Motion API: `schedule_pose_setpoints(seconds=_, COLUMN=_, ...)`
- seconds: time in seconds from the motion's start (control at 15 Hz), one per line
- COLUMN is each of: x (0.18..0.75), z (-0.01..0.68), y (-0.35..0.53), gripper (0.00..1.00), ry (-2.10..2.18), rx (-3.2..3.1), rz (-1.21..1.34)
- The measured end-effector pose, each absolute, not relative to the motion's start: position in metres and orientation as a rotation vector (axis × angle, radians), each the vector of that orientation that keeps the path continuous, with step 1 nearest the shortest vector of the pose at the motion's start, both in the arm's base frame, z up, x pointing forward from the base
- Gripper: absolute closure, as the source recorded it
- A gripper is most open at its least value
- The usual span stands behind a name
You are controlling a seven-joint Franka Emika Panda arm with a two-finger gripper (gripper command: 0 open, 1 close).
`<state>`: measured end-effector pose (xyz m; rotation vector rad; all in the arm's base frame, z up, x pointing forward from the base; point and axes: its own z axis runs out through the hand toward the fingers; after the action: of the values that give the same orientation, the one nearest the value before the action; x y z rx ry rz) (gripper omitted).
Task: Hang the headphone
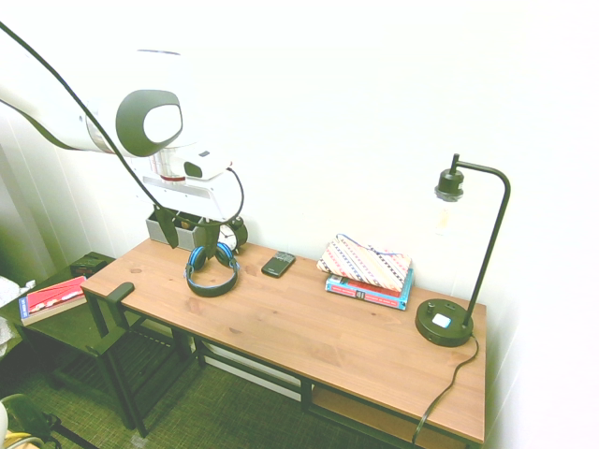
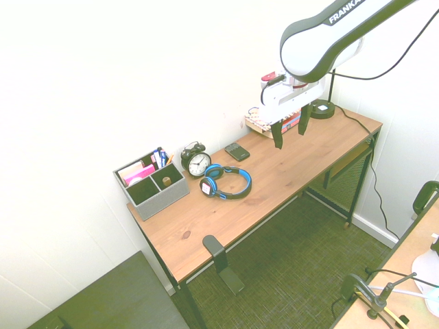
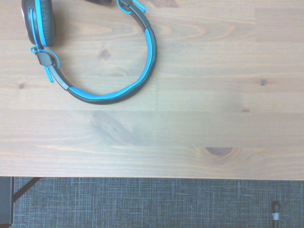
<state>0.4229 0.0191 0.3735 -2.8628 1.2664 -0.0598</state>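
Observation:
The headphone (image 1: 211, 272) lies flat on the wooden desk (image 1: 328, 339), with a black headband lined in blue and blue-and-black ear cups. In the second exterior view the headphone (image 2: 226, 184) rests just in front of the alarm clock (image 2: 198, 162). My gripper (image 2: 289, 133) hangs open well above the desk with nothing between its fingers, up and to one side of the headphone. In the first exterior view the gripper (image 1: 186, 239) shows above the ear cups. The wrist view catches the headband arc (image 3: 114, 92) and one ear cup near the desk's front edge.
A black hook (image 2: 214, 248) is clamped to the desk's front edge; the same hook (image 1: 120, 292) shows at the desk's corner. A grey organizer (image 2: 151, 184), black phone (image 2: 237, 151), patterned pouch on books (image 1: 367, 269) and a black desk lamp (image 1: 447, 321) stand along the desk.

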Motion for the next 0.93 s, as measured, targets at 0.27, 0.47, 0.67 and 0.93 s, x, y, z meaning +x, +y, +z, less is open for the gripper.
schedule_pose_setpoints(seconds=0.27, x=0.430, z=0.358, y=0.029, gripper=0.00, ry=1.431, rx=-2.777, rz=-0.027)
schedule_pose_setpoints(seconds=0.47, x=0.464, z=0.316, y=0.054, gripper=0.00, ry=1.691, rx=-2.601, rz=-0.077)
schedule_pose_setpoints(seconds=0.67, x=0.499, z=0.253, y=0.057, gripper=0.00, ry=1.872, rx=-2.476, rz=-0.085)
schedule_pose_setpoints(seconds=0.93, x=0.531, z=0.196, y=0.063, gripper=1.00, ry=1.896, rx=-2.461, rz=-0.086)
